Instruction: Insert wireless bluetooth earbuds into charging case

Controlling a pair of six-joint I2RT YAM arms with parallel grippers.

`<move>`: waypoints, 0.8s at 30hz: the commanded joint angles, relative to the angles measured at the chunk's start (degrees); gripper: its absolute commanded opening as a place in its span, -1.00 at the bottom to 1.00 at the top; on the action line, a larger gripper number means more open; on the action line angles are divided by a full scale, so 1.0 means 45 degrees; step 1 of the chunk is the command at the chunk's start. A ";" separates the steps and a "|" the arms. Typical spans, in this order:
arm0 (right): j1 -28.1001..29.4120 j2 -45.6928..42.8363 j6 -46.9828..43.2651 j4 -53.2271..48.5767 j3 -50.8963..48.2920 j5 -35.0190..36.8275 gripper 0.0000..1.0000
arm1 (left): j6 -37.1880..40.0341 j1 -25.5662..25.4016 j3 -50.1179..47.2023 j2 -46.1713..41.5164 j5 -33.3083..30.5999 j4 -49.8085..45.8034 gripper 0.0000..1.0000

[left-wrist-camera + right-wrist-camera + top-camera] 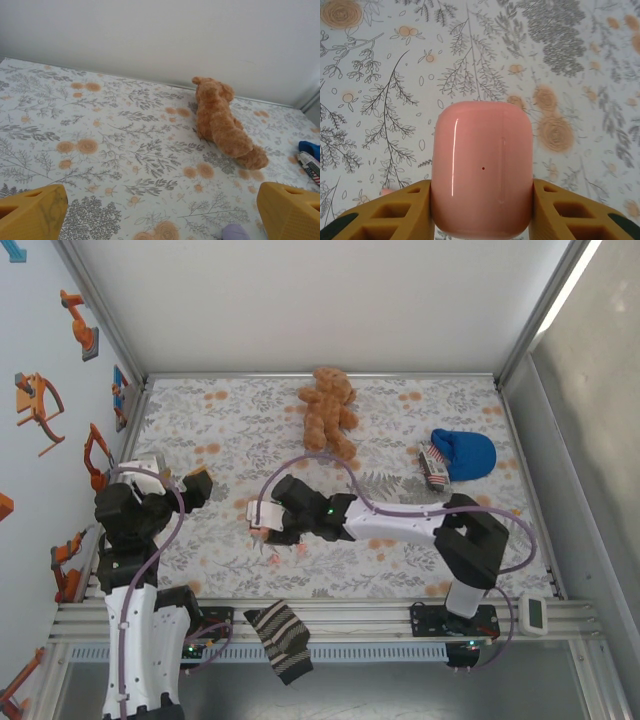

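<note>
The salmon-pink charging case (482, 165) is closed and clamped by its sides between the yellow fingers (390, 215) of my right gripper (481, 210), above the floral cloth. From above, that right gripper (265, 525) is left of the table's centre. Two tiny reddish-pink bits, the earbuds (277, 558), lie on the cloth just in front of it, and a pink speck (387, 190) shows beside the left finger. My left gripper (180, 478) hangs near the left wall, wide open (160, 210), with nothing between its fingers.
A brown teddy bear (328, 410) lies at the back centre. A blue cap (465, 453) and a striped packet (433, 465) sit at the back right. A striped sock (280, 640) hangs over the front rail. A lilac rounded thing (235, 232) sits at the left wrist view's bottom edge.
</note>
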 commanded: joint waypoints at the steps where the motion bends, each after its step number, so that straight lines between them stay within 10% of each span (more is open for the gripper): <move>1: -0.0400 -0.1411 -0.0181 0.0235 -0.0714 0.0700 -0.14 | -0.1437 0.0039 -0.0236 -0.0281 0.1285 0.0709 0.93; 12: -0.1683 -0.5537 -0.0703 0.0824 -0.2826 0.1254 -0.14 | -0.6089 -0.0706 0.1130 0.0697 0.6767 0.2351 0.93; 24: -0.1983 -0.8220 -0.1432 -0.0032 -0.3138 0.1909 -0.14 | -0.6593 -0.5331 0.1687 0.3017 0.6769 0.2777 0.97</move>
